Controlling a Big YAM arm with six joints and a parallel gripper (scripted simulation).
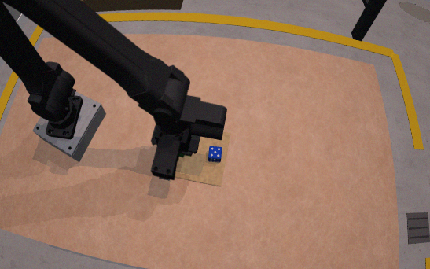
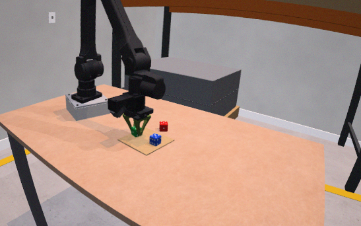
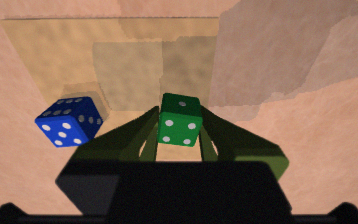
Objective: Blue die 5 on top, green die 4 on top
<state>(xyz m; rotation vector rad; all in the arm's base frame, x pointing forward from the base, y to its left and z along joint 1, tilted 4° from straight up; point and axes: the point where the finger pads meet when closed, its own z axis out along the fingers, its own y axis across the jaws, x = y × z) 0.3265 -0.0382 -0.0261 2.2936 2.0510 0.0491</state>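
Note:
The blue die point(image 1: 215, 153) point(image 2: 155, 139) point(image 3: 69, 122) lies flat on the tan mat point(image 1: 211, 179) point(image 2: 147, 149) point(image 3: 125, 30) with 5 on top. My gripper point(image 2: 138, 133) point(image 3: 178, 111) points down and is shut on the green die point(image 2: 133, 131) point(image 3: 179, 128), one finger at each side. The green die's upper face shows 4 and its far side shows 1. It is at the mat's surface or just above; I cannot tell which. In the top view the arm hides almost all of it. The red die point(image 2: 164, 126) stands on the table off the mat; its top pips are too small to count surely.
The arm's grey base block point(image 1: 90, 118) point(image 2: 86, 112) stands on the table point(image 1: 298, 157) point(image 2: 243, 165) to the left of the mat. The blue die is close beside my fingers in the wrist view. The red die is behind the mat in the exterior view.

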